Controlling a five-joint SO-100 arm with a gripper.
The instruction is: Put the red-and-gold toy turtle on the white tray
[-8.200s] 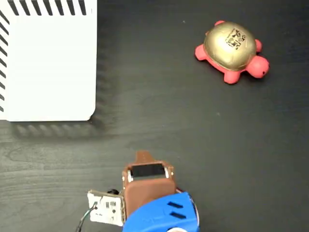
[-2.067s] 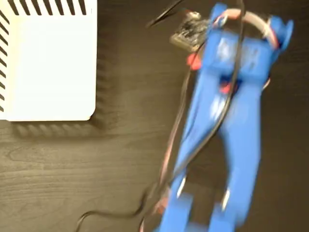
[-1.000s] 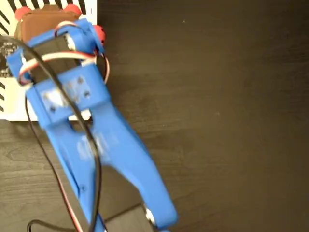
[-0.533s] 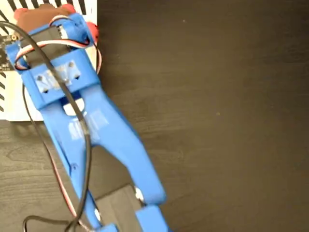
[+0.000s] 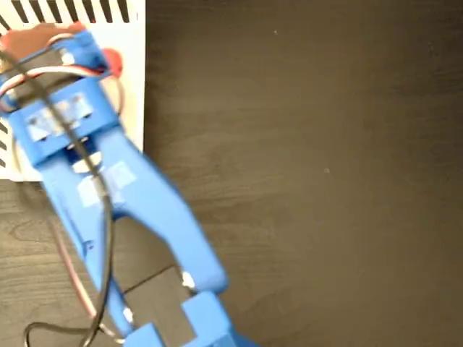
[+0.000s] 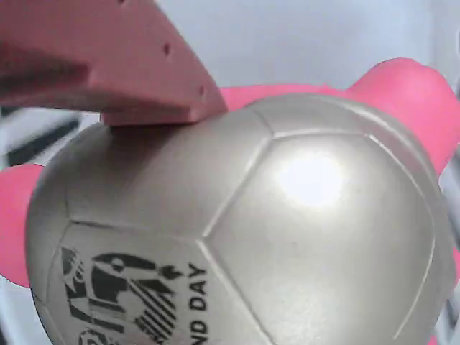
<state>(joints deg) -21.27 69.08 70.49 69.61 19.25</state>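
The fixed view looks straight down from above the gripper (image 5: 43, 40); the wrist view sits close against the turtle (image 6: 251, 237), which both views show.

Blue plastic arm (image 5: 108, 195) with black, red, white cables.

Dark wood-grain table (image 5: 311, 173), bare across the fixed view's right side.

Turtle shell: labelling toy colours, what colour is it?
Shiny pale gold with black print, the turtle shell shows best in the wrist view.
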